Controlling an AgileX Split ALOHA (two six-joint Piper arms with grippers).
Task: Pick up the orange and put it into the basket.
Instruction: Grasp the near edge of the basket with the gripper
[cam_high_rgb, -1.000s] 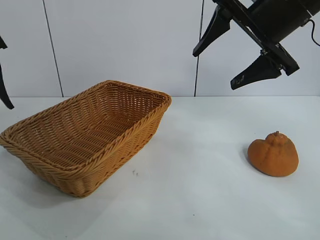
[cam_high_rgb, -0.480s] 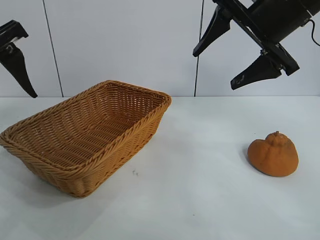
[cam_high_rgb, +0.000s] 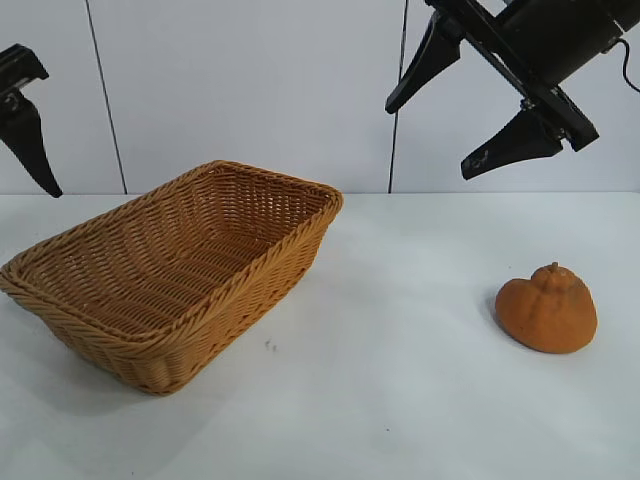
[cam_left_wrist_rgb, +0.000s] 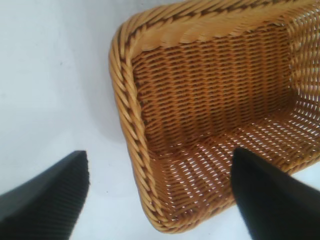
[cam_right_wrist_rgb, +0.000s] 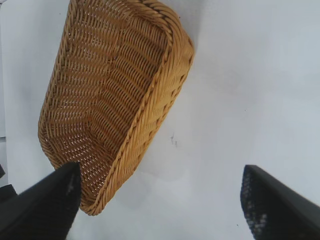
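Orange (cam_high_rgb: 546, 308) sits on table (cam_high_rgb: 400, 380) well right of empty basket (cam_high_rgb: 170, 275); right hand (cam_high_rgb: 455, 105) spread wide high above it, left hand (cam_left_wrist_rgb: 160, 192) spread over basket's end.

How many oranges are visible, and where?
1. The orange lies on the table, right of the basket, outside it. None seems hidden inside.

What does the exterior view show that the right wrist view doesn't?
Exterior only: the orange on the table to the right, the left gripper high at the left edge, and the back wall.
Right wrist only: nothing I can make out for certain beyond the shared things.
Both: the empty basket, the white table, and the right gripper, open and holding nothing.
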